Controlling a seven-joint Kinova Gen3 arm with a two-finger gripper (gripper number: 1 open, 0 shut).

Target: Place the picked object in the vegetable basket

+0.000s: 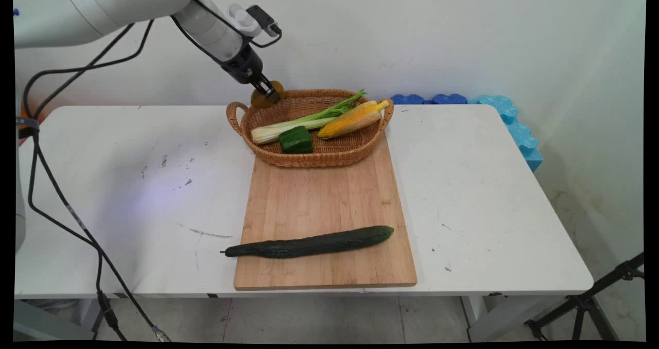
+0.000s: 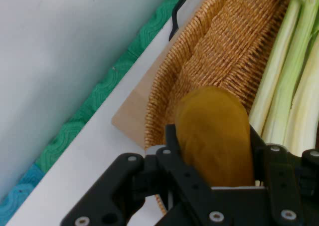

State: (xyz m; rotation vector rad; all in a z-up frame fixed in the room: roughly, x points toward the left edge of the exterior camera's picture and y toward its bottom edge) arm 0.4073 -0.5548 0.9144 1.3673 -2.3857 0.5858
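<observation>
Hand (image 1: 267, 92) clamped on potato (image 1: 263, 100), held over basket (image 1: 309, 156) rear-left rim. Celery (image 1: 304, 122), corn (image 1: 352, 120), green pepper (image 1: 295, 139) inside. Cucumber (image 1: 309, 243) on board (image 1: 324, 205).

My black gripper (image 1: 269, 92) clamps a mustard-brown potato (image 2: 214, 136) over the far left rim of the tan woven basket (image 1: 329, 158). Inside lie pale green celery (image 1: 304, 121), a yellow corn cob (image 1: 350, 121) and a dark green pepper (image 1: 296, 139). A dark green cucumber (image 1: 309, 242) crosses the near part of the light wooden board (image 1: 319, 199) on the white table (image 1: 489, 194).
</observation>
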